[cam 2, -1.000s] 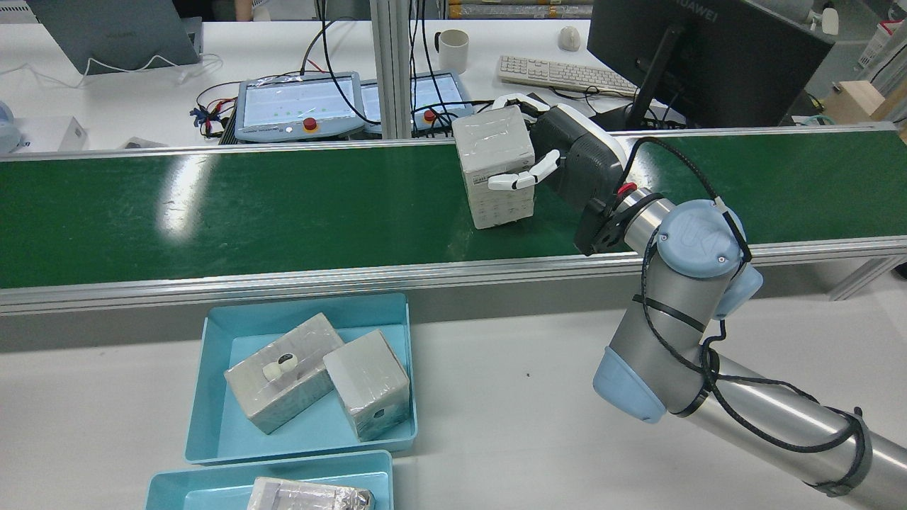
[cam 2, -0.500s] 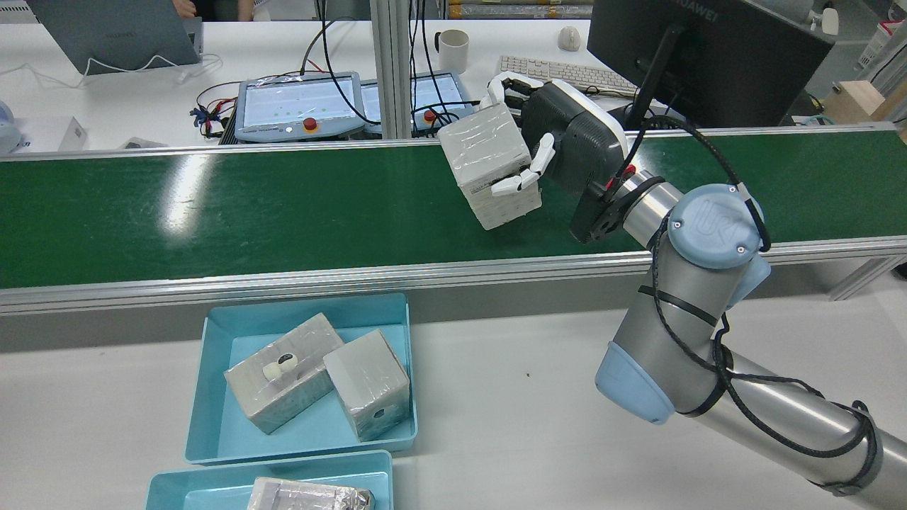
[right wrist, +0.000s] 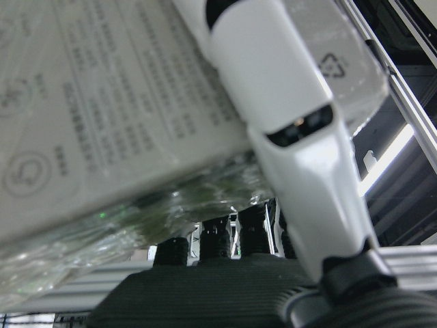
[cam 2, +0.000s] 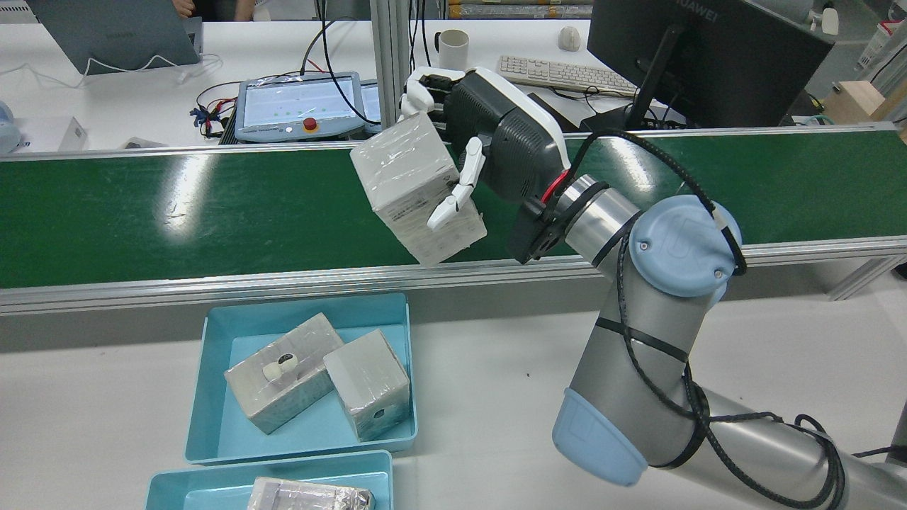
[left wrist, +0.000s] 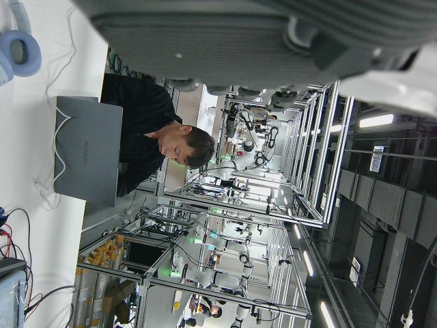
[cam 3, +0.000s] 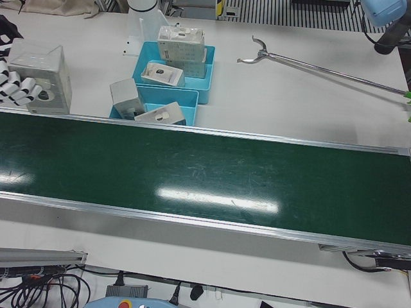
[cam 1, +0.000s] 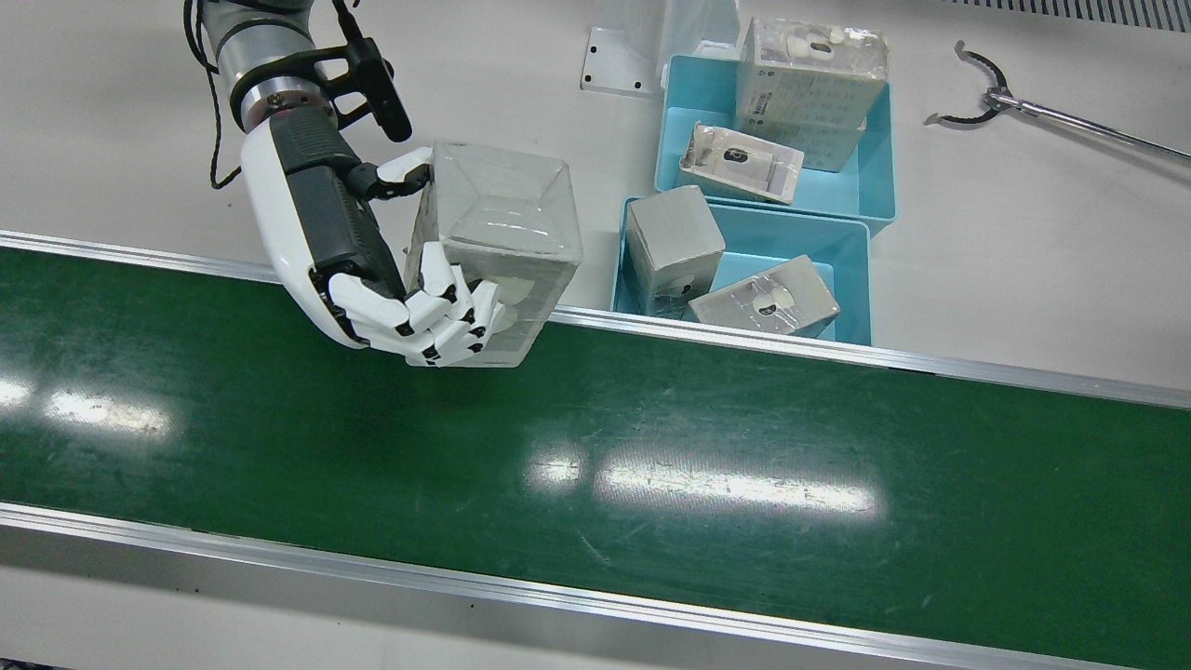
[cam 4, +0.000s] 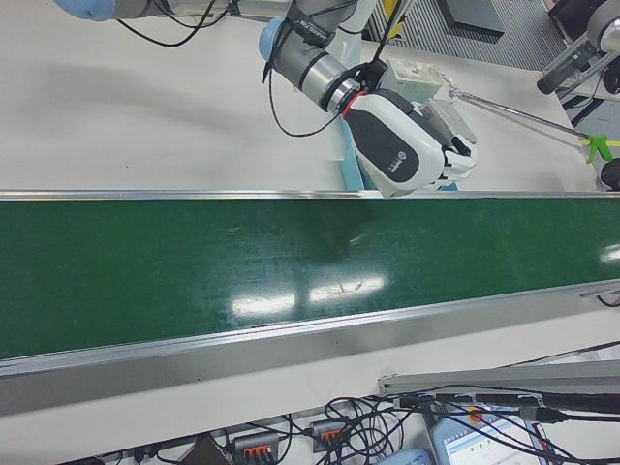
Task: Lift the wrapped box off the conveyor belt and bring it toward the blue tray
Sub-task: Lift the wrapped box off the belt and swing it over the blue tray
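The wrapped box (cam 2: 414, 188) is a pale carton in clear film, tilted and held above the near rail of the green conveyor belt (cam 2: 212, 212). My right hand (cam 2: 496, 142) is shut on it, fingers over the far face and thumb on the near face. From the front, the same box (cam 1: 502, 242) hangs over the belt's edge in the right hand (cam 1: 372, 279), left of the blue tray (cam 1: 763, 247). That blue tray (cam 2: 200, 397) holds two wrapped boxes. In the left hand view the dark palm of my left hand (left wrist: 239, 34) shows, its fingertips past the edge.
A second blue tray (cam 1: 870, 177) with more wrapped boxes lies behind the first. A long grabber tool (cam 1: 986, 93) rests on the white table. Beyond the belt stand a monitor (cam 2: 701, 57), a keyboard (cam 2: 560, 71) and teach pendants (cam 2: 297, 106). A person sits at a laptop (left wrist: 89, 157).
The right hand has raised the box off the belt, carried it left and toward the near rail, and tilted it further. The trays and their boxes have not moved.
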{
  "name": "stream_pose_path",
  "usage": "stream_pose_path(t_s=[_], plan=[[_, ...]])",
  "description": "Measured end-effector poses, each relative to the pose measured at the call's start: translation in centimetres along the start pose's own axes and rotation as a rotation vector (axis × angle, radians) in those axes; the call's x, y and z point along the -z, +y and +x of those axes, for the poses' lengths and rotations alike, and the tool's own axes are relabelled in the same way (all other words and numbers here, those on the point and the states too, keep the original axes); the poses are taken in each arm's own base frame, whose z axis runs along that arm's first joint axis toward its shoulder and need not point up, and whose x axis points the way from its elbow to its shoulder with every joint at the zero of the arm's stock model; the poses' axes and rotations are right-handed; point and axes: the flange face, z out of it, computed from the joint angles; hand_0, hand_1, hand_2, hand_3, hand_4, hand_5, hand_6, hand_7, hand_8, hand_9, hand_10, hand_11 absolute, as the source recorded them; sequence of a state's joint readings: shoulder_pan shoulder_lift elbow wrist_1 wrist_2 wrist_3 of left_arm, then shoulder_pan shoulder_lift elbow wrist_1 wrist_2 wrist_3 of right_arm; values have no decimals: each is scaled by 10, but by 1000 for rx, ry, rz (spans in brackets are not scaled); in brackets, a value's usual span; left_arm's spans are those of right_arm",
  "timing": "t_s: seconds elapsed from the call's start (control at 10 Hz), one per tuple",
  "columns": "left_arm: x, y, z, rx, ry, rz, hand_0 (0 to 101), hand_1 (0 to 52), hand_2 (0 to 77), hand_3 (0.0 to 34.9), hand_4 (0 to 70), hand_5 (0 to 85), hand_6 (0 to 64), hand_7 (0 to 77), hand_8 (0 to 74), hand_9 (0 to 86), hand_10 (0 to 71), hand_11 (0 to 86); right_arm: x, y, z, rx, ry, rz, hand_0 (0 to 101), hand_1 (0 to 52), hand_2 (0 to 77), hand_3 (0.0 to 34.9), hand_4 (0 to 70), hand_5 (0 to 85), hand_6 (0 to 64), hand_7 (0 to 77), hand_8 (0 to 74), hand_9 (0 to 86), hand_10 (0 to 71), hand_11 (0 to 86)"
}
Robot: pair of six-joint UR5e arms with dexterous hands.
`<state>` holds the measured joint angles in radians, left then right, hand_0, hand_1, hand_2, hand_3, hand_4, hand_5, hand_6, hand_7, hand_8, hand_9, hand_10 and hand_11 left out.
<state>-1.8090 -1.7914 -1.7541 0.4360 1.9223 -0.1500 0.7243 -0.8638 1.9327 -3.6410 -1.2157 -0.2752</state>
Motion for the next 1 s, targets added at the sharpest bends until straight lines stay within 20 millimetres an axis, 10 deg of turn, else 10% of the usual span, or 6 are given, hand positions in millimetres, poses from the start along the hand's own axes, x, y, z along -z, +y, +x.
stream_pose_path(t_s=[0.3,0.4,0.5,0.6,0.8,1.0], plan=[[0,0,0,0,0,0,0,0,11,0,0,11,5,0,0,0,5,0,3,31,78,31,40,-20,540,5,207,30,365,725,355,693,485,562,398,545],[0,0,0,0,0,0,0,0,5,0,0,11,0,0,0,0,0,0,4,40,101,46,56,-26,531,5,207,39,376,256,398,709,485,644,398,633],[0,0,0,0,0,0,0,0,5,0,0,11,0,0,0,0,0,0,2,43,122,59,76,-26,531,5,207,39,376,256,398,709,485,644,398,633],[0,0,0,0,0,0,0,0,11,0,0,11,5,0,0,0,5,0,-3,41,140,68,100,-26,536,5,0,20,376,485,404,682,485,644,398,622],[0,0,0,0,0,0,0,0,11,0,0,11,5,0,0,0,5,0,-9,35,160,78,142,-25,536,5,0,20,376,485,404,682,485,644,398,622],[0,0,0,0,0,0,0,0,5,0,0,11,5,0,0,0,5,0,-10,35,165,77,158,-31,508,5,0,81,256,464,349,562,453,665,251,475]])
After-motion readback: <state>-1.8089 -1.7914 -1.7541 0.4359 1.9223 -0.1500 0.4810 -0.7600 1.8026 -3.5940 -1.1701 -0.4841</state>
